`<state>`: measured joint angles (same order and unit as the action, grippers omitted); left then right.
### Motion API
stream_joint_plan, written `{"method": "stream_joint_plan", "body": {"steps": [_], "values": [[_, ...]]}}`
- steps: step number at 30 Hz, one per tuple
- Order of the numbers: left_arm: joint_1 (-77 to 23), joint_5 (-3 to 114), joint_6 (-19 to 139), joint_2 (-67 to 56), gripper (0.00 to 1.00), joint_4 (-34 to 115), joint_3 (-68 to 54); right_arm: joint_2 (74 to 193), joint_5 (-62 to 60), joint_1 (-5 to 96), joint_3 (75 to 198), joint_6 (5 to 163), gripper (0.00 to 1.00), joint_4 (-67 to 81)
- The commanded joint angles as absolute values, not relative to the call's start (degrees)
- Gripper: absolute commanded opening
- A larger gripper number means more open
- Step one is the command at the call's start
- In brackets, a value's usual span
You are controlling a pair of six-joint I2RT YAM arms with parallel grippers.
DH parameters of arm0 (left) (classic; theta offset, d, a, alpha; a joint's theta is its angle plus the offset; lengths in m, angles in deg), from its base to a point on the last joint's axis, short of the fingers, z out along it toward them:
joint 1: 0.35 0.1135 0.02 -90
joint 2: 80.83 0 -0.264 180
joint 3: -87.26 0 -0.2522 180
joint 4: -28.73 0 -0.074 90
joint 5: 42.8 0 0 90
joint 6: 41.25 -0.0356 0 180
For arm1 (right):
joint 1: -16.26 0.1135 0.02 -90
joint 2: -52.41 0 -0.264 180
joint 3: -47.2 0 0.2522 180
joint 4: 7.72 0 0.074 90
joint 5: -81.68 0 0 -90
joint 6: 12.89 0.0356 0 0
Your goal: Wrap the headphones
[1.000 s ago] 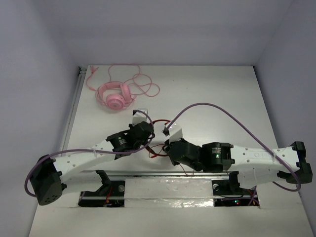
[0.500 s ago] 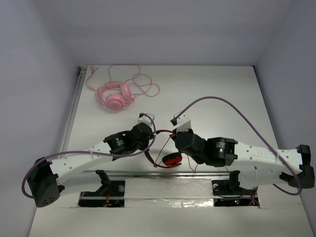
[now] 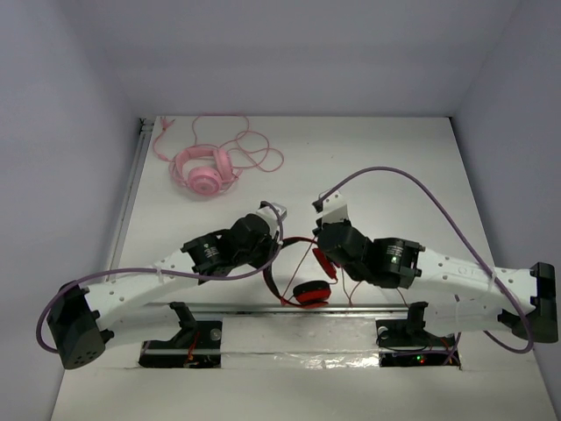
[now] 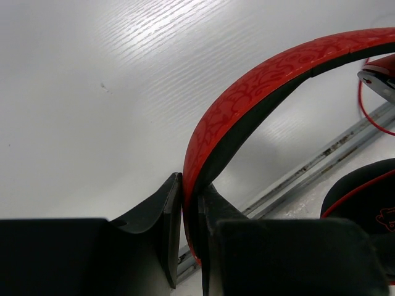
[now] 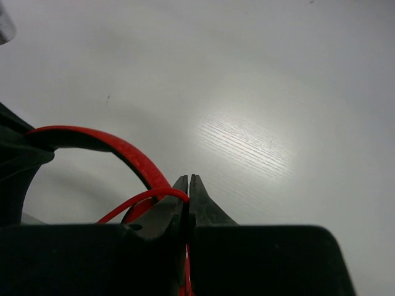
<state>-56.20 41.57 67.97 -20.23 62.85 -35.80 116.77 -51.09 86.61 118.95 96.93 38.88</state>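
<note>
The left arm's fingers (image 4: 162, 228) were clamped on the patterned headband (image 4: 247, 98) of the red over-ear headphones (image 3: 308, 293), propping them over the white tabletop's (image 3: 394, 167) near edge, seemingly as an anchor. The right arm's fingers (image 5: 207, 213) pinched the thin red cable (image 5: 139, 200), presumably to wind it.
</note>
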Motion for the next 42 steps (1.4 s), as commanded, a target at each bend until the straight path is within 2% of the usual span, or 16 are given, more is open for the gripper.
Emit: {"method": "stream_joint_plan", "body": {"steps": [1,4,8,11,15,19,25,29,34,35,42], "values": [[-56.4,46.8,66.2,-23.6,0.00,59.3,-31.7,117.2,-55.4,84.9,118.7,96.5,0.03,35.0],[-56.4,49.9,65.5,-24.8,0.00,59.3,-30.8,116.7,-54.6,83.7,117.8,96.5,0.06,32.5],[-55.3,50.9,65.1,-25.8,0.00,59.5,-29.9,116.1,-55.4,83.1,117.0,97.3,0.15,31.2],[-53.0,51.6,65.4,-26.7,0.00,59.2,-30.1,114.6,-54.6,82.0,115.9,97.9,0.16,29.2],[-49.1,54.8,66.9,-28.9,0.00,57.2,-30.0,111.8,-49.0,80.4,111.6,98.8,0.14,22.9],[-47.9,53.0,67.6,-29.8,0.00,57.9,-28.3,108.4,-43.0,77.5,107.5,99.7,0.07,17.0],[-46.2,60.5,68.1,-30.1,0.00,54.8,-27.2,104.0,-31.1,74.1,101.1,99.5,0.08,5.0],[-44.9,65.7,69.4,-30.1,0.00,52.3,-26.5,103.3,-26.1,72.8,96.1,100.4,0.14,-1.9],[-43.1,67.1,71.8,-30.3,0.00,49.8,-25.3,100.5,-21.5,71.6,90.5,102.4,0.16,-11.4],[-42.5,66.9,73.4,-30.2,0.00,49.4,-25.1,100.2,-21.2,71.5,89.6,102.8,0.19,-12.7],[-42.5,60.8,76.7,-30.1,0.00,47.9,-23.7,102.1,-17.3,71.5,85.8,105.2,0.26,-18.8]]}}
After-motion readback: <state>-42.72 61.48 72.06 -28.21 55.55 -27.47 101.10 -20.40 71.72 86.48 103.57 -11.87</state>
